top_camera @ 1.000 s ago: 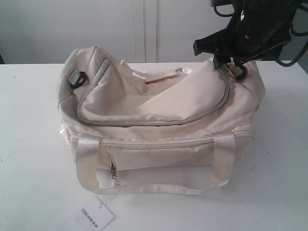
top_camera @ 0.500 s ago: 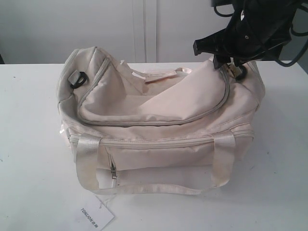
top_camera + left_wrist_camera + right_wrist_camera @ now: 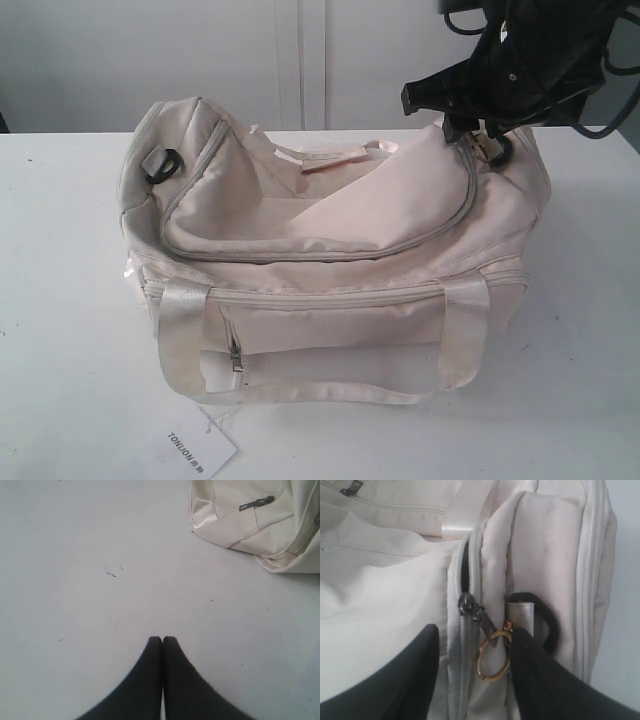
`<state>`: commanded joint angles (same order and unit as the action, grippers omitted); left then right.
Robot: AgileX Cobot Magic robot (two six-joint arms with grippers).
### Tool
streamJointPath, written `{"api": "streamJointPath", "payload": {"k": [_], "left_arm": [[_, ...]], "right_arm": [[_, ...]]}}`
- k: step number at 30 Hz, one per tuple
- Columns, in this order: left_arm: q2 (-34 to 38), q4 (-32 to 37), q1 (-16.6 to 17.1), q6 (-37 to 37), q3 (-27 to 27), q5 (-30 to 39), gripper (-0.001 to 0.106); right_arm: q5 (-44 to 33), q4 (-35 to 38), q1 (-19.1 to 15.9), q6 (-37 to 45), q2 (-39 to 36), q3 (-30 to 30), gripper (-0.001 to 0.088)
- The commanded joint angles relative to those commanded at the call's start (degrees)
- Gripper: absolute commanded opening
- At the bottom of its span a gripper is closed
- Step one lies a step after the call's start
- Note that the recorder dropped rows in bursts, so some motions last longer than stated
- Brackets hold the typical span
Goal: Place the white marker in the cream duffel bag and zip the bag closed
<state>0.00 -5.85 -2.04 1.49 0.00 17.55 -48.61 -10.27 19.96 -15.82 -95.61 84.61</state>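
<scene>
The cream duffel bag (image 3: pixel 330 250) lies on the white table (image 3: pixel 70 300), its curved top flap sagging. My right gripper (image 3: pixel 472 135) hangs over the bag's right end. In the right wrist view this gripper (image 3: pixel 475 629) is open, its fingers on either side of the top zipper's slider (image 3: pixel 468 603) and gold ring pull (image 3: pixel 493 660). One finger (image 3: pixel 530 655) touches the ring, and a dark gap shows in the zipper past the slider. My left gripper (image 3: pixel 162 639) is shut on nothing above bare table, away from the bag's corner (image 3: pixel 240 525). The white marker is out of view.
A white hang tag (image 3: pixel 200 450) lies on the table by the bag's front left. The front pocket's zip pull (image 3: pixel 236 357) hangs between the satin handles (image 3: pixel 180 330). A black strap loop (image 3: pixel 162 165) sits at the bag's left end, another (image 3: pixel 547 622) beside my right finger.
</scene>
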Motion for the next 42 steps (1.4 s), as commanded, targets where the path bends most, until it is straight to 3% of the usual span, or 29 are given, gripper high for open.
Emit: {"api": "streamJointPath", "payload": {"k": [19, 33, 42], "left_arm": [[0.0, 0.0, 0.0, 0.0, 0.0, 0.0, 0.0], [0.0, 0.0, 0.0, 0.0, 0.0, 0.0, 0.0], [0.0, 0.0, 0.0, 0.0, 0.0, 0.0, 0.0]], "right_arm": [[0.0, 0.3, 0.0, -0.87, 0.35, 0.27, 0.0433], [-1.47, 0.01, 0.0, -0.87, 8.74, 0.94, 0.0433], [-1.37, -0.11, 0.0, -0.87, 9.43, 0.94, 0.0433]]}}
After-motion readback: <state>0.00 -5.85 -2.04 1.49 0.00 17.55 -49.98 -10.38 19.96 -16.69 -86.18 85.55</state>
